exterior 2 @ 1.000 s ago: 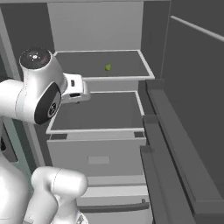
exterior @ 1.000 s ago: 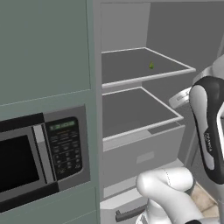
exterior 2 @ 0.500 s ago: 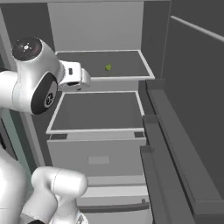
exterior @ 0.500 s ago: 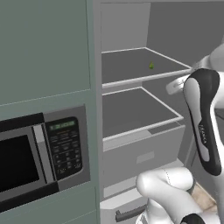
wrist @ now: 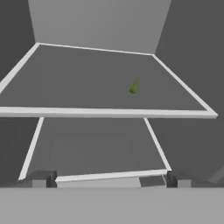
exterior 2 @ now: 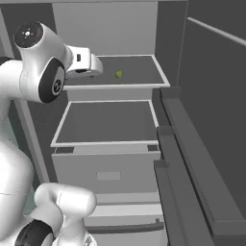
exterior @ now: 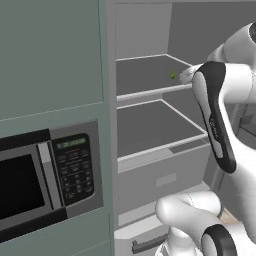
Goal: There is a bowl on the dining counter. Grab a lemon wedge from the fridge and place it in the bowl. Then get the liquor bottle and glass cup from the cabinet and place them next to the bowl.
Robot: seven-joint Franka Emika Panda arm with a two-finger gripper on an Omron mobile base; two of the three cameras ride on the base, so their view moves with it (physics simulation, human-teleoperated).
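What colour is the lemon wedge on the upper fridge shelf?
Yellow-green. The lemon wedge shows best in the hand view, against the dark grey shelf.

**White arm with dark joint bands**

The robot's arm point(exterior 2: 33, 72) was built of smooth, glossy white rounded shells. Its joints carried black bands and black round end caps ringed in grey. One long link bore a black strip with faint grey lettering, too small to read. The wrist piece was white with a small dark square recess. The claw point(wrist: 109, 178) ended in two small dark grey blocky fingertips point(wrist: 41, 179).
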